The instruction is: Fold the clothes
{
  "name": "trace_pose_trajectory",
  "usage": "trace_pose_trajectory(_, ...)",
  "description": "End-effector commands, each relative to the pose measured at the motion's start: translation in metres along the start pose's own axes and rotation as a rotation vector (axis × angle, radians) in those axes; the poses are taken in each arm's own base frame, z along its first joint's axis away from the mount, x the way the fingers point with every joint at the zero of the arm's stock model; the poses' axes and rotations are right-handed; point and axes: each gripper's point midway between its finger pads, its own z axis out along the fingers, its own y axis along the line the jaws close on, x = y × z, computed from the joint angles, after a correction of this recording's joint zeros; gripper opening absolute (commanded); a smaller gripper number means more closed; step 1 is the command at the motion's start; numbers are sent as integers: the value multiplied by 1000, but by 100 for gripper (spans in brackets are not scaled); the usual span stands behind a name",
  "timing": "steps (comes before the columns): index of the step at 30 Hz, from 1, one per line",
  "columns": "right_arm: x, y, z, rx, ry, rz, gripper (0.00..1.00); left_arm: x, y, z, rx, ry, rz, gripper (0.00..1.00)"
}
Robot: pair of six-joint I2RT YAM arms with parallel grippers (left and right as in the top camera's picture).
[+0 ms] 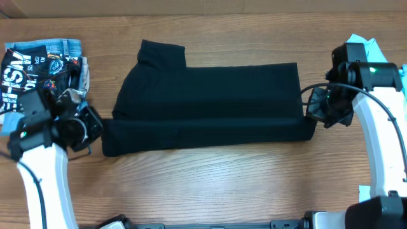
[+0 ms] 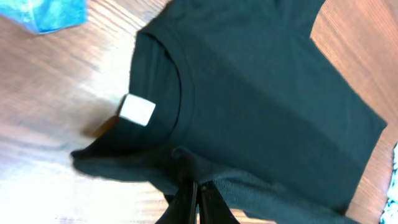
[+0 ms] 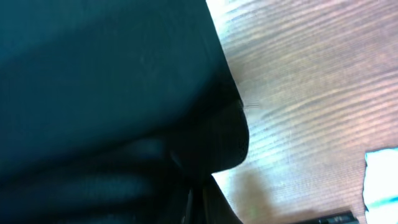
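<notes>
The plain black T-shirt (image 1: 210, 105) lies across the middle of the wooden table, partly folded lengthwise, with one sleeve (image 1: 162, 54) sticking out at the back left. My left gripper (image 1: 95, 124) is shut on the shirt's left end near the collar; the left wrist view shows the collar and white neck label (image 2: 137, 110) above my closed fingers (image 2: 198, 198). My right gripper (image 1: 313, 117) is shut on the shirt's right end; the right wrist view shows black fabric (image 3: 112, 93) bunched over my closed fingers (image 3: 198, 199).
A black garment with white lettering and colourful graphics (image 1: 44, 70) lies with a light blue denim piece (image 1: 60, 46) at the back left. A light blue object (image 1: 365, 48) sits at the back right, also in the right wrist view (image 3: 380, 180).
</notes>
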Motion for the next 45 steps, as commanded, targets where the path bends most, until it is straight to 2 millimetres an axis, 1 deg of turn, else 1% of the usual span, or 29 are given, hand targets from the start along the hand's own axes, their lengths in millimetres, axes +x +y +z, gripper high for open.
trace_pose_trajectory(1,-9,-3,4,20,-16,7,5,-7,-9,16,2,25,58,4)
trace_pose_trajectory(4,-15,-2,9,17,-23,7,5,-8,-12,38,-11,60,83,4)
trace_pose_trajectory(8,-20,0,19,23,-6,7,5,-9,-9,58,-34,93,84,4)
trace_pose_trajectory(11,-20,-2,32,44,32,4,5,-8,-6,70,-41,118,81,4)
trace_pose_trajectory(14,-24,-3,47,65,54,4,5,-10,-6,80,-41,123,87,4)
trace_pose_trajectory(17,-28,-4,60,80,69,4,5,-16,-9,89,-33,112,103,4)
trace_pose_trajectory(20,-28,-5,74,93,101,4,5,-20,-13,98,-24,100,121,4)
trace_pose_trajectory(23,-27,-9,87,120,119,2,6,-20,-16,106,-20,107,134,4)
trace_pose_trajectory(26,-31,-10,99,128,101,2,6,-15,-18,116,-22,128,146,4)
trace_pose_trajectory(29,-39,-9,107,122,58,1,6,-14,-15,123,-43,134,154,4)
trace_pose_trajectory(30,-43,-8,107,117,43,2,10,-16,-14,124,-53,124,157,4)
trace_pose_trajectory(31,-47,-7,107,111,24,2,18,-19,-13,124,-62,112,160,7)
trace_pose_trajectory(32,-53,-5,107,103,2,3,29,-23,-13,124,-63,96,164,11)
trace_pose_trajectory(33,-60,-3,108,98,-27,3,44,-30,-13,122,-65,73,167,21)
trace_pose_trajectory(34,-67,-4,107,104,-58,5,55,-34,-13,120,-69,57,169,24)
trace_pose_trajectory(35,-73,-5,105,116,-82,6,57,-40,-15,117,-71,40,171,26)
trace_pose_trajectory(37,-81,-7,101,132,-113,8,57,-51,-20,109,-65,10,175,34)
trace_pose_trajectory(39,-84,-6,99,128,-124,9,57,-62,-28,98,-54,-19,181,35)
trace_pose_trajectory(41,-82,-7,98,131,-113,8,57,-68,-36,88,-48,-31,186,35)
trace_pose_trajectory(43,-76,-9,99,139,-89,8,58,-68,-41,81,-43,-21,188,35)
trace_pose_trajectory(45,-70,-10,99,146,-69,7,58,-60,-41,78,-55,14,181,36)
